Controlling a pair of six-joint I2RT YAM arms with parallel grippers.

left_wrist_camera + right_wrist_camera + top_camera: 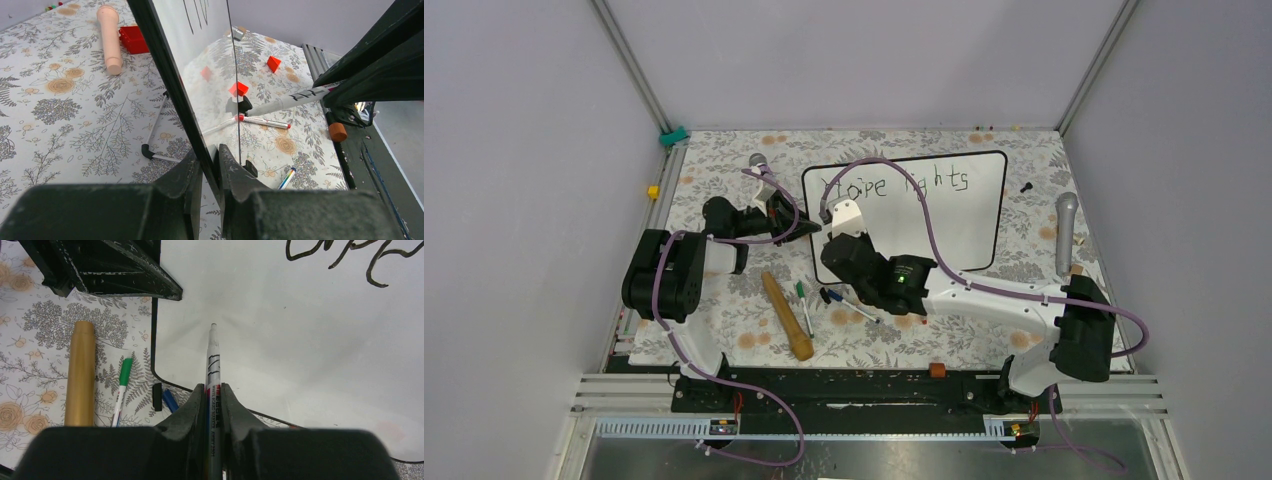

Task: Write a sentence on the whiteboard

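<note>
The whiteboard (924, 225) sits at the far middle of the table, its long axis running from 9 to 3 o'clock in the top view. The left gripper (210, 157) holds it at its left edge: the jaws are nearly closed, one finger on each face, with the thin black frame pinched between them. The left arm is folded, its forearm reaching from the shoulder toward 3 o'clock to meet that edge. The right arm stretches from its base toward 10 o'clock, across the near edge of the board, its wrist over the lower left corner. The right gripper (213, 390) has narrow jaws clamped on a marker (213, 357), which points to 12 o'clock in the wrist view, its tip over bare white surface; whether it touches cannot be told. The sentence (894, 183) runs along the top of the board from 9 to 3 o'clock and reads roughly "Hope lights". At 7 o'clock from the right gripper, a wooden stick (80, 375) and a green pen (121, 385) lie on the flowered cloth beside the board.
</note>
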